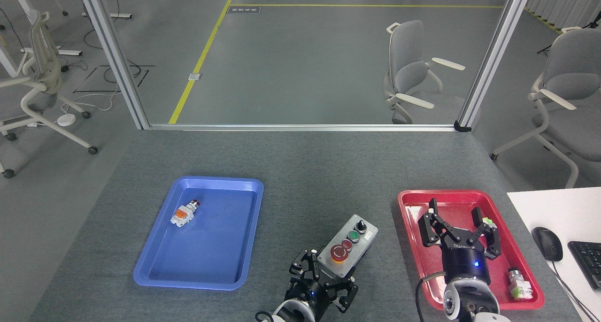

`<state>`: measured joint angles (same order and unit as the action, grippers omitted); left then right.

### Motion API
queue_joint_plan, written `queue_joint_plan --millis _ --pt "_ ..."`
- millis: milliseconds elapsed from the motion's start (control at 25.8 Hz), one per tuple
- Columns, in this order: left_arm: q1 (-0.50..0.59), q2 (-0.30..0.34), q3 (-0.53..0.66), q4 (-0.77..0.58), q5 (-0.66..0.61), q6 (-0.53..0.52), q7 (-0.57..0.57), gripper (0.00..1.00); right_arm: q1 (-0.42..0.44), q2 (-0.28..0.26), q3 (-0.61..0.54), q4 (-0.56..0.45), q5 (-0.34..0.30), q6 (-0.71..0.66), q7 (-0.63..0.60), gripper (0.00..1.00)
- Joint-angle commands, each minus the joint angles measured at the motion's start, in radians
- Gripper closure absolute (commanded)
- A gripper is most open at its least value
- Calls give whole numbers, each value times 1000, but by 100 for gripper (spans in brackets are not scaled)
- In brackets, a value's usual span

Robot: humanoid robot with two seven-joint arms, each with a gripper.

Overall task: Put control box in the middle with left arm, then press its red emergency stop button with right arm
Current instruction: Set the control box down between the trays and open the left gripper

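Right now my left claw (pixel 322 279) has its fingers closed around the near end of the control box (pixel 348 245), gripping it by the two long sides. The box stretches away from that claw, up and to the right, over the middle (pixel 319 181) of the grey felt tabletop; I cannot tell whether its base is touching the felt. Its red emergency stop button (pixel 339 253) sits just ahead of the left fingertips, with the small red button, the green button and the black knob lined up farther along.

My right claw (pixel 458 218) is spread wide and holds nothing. It hangs over the red tray (pixel 408 204), and the box lies off to its left, well apart from it. Just behind and right of that claw, a small green-and-white part (pixel 520 284) lies in the tray.

Far to the left of my left claw, the blue tray (pixel 155 275) holds a loose orange switch (pixel 184 213).
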<state>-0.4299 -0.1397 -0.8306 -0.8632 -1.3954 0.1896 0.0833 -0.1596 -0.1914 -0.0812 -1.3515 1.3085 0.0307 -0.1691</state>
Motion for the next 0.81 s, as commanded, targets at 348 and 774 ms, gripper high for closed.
queue_joint_plan --millis 348,774 --pt "5 3 4 -10 -1 24 9 2 0 0 0 0 0 0 0 1" --pt "154 187 22 -275 -4 24 10 1 -1 -5 -2 0 6 1 -6 2"
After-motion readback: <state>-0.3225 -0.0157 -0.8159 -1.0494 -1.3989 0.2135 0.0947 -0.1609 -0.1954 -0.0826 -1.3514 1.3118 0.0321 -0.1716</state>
